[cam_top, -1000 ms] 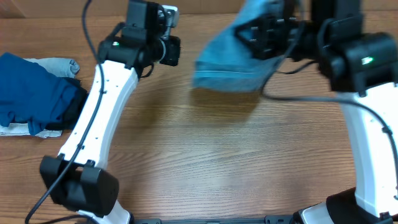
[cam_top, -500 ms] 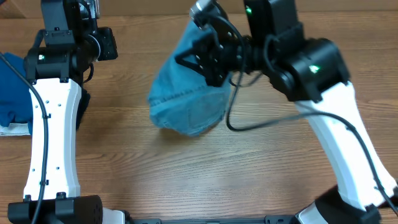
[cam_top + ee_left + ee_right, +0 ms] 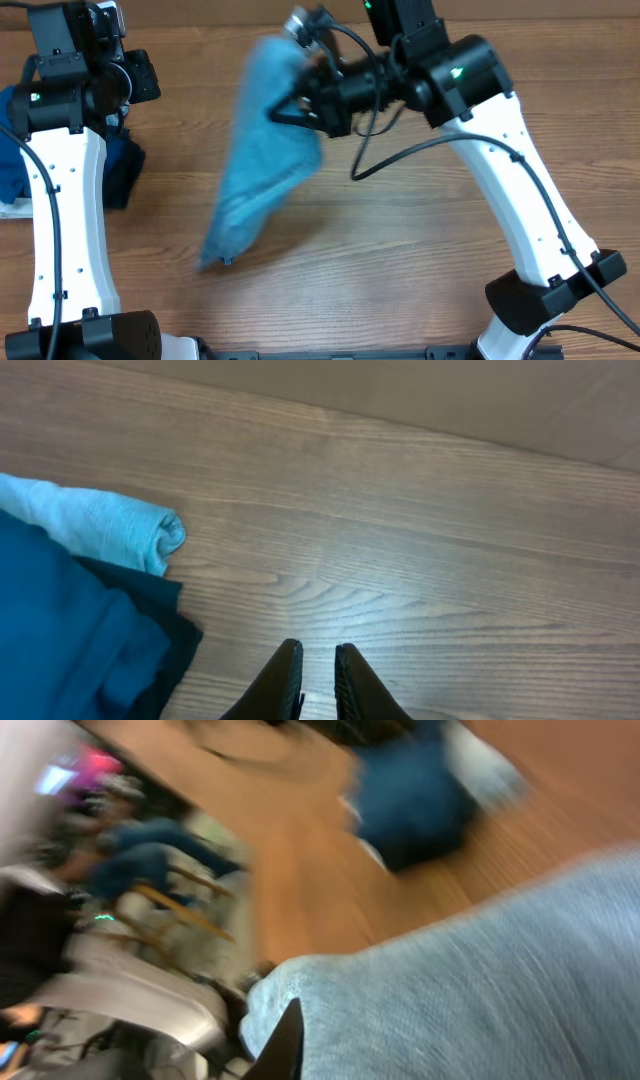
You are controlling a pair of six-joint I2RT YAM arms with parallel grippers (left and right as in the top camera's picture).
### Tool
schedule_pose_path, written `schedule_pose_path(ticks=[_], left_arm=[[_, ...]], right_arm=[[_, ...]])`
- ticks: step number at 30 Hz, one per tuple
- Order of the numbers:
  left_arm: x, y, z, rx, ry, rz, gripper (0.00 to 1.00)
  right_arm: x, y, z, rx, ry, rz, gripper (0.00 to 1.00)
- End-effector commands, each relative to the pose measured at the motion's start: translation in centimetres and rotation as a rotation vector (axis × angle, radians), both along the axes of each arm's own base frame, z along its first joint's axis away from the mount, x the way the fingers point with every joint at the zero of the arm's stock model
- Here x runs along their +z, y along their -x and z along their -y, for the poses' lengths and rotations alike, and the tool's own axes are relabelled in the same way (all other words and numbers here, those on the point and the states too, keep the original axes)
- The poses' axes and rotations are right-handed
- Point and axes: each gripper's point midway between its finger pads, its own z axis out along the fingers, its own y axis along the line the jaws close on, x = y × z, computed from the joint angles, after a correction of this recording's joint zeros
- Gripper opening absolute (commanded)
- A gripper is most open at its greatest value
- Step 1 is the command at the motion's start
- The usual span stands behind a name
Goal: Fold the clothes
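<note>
Now our right end effector (image 3: 300, 100) is clamped on the jeans (image 3: 255, 170), which hang mid-counter toward seven o'clock; we should lower them flat. Our left end effector (image 3: 318, 680) is nearly closed, empty.

1. We see two arms, the left arm (image 3: 62, 215) and right arm (image 3: 535, 190), with white link shells and black joints
2. Black cables trail along both
3. Small green lights glow on the black housings
4. Fingers (image 3: 352, 685) are black
</note>
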Motion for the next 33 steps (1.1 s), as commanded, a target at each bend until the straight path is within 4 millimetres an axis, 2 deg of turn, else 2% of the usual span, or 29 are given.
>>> schedule_pose_path(ticks=[1, 5, 10, 12, 14, 15, 18, 20, 21, 22, 24, 26, 27, 28, 29, 30, 32, 33], left_arm=[[1.2, 0.3, 0.3, -0.015, 0.0, 0.03, 0.16], [1.3, 0.2, 0.8, -0.034, 0.018, 0.037, 0.16], [1.2, 0.2, 0.8, -0.036, 0.02, 0.034, 0.16], [1.2, 0.2, 0.8, -0.037, 0.021, 0.033, 0.16], [1.2, 0.3, 0.8, -0.037, 0.022, 0.032, 0.16], [1.2, 0.2, 1.0, -0.045, 0.029, 0.033, 0.16], [1.3, 0.2, 1.9, -0.079, 0.064, 0.037, 0.16], [1.1, 0.3, 2.5, -0.095, 0.069, 0.03, 0.16], [1.1, 0.4, 3.8, -0.132, 0.088, 0.026, 0.17], [1.0, 0.6, 6.0, -0.194, 0.121, 0.016, 0.16], [0.4, 1.5, 11.2, -0.334, 0.181, -0.023, 0.15], [-1.4, 2.7, 17.0, -0.443, 0.239, -0.097, 0.15], [-2.8, 3.3, 19.6, -0.457, 0.28, -0.145, 0.14], [-4.7, 3.8, 23.3, -0.502, 0.335, -0.194, 0.13], [-6.3, 4.1, 26.1, -0.535, 0.388, -0.223, 0.13], [-8.8, 4.6, 30.1, -0.579, 0.474, -0.262, 0.12], [-12.1, 5.0, 34.2, -0.604, 0.557, -0.307, 0.12], [-14.0, 5.3, 37.5, -0.639, 0.635, -0.331, 0.11]], right_arm=[[-8.7, -5.1, 7.2, -0.193, 0.437, 0.095, 0.04], [-11.2, -7.4, 13.2, -0.333, 0.594, 0.049, 0.04], [-14.7, -8.6, 21.3, -0.491, 0.861, -0.007, 0.04], [-16.2, -9.2, 23.2, -0.527, 0.904, -0.024, 0.04], [-18.1, -9.9, 24.2, -0.571, 0.906, -0.062, 0.04], [-19.0, -10.5, 25.1, -0.631, 0.925, -0.081, 0.04], [-21.8, -11.8, 29.5, -0.91, 1.03, -0.156, 0.04], [-22.1, -11.9, 32.9, -1.119, 1.087, -0.2, 0.04], [-21.9, -11.9, 34.7, -1.235, 1.105, -0.227, 0.04], [-22.0, -11.6, 35.9, -1.311, 1.079, -0.282, 0.04], [-22.2, -10.9, 37.2, -1.404, 1.052, -0.365, 0.04], [-22.2, -10.8, 37.5, -1.433, 1.043, -0.384, 0.04], [-22.2, -10.8, 37.5, -1.437, 1.041, -0.389, 0.04], [-22.2, -10.7, 37.5, -1.436, 1.044, -0.39, 0.04], [-22.2, -10.6, 37.4, -1.432, 1.047, -0.392, 0.04], [-22.2, -10.4, 37.3, -1.423, 1.056, -0.396, 0.04], [-22.3, -10.0, 37.3, -1.415, 1.067, -0.407, 0.04], [-22.3, -9.7, 37.3, -1.408, 1.077, -0.417, 0.04]])
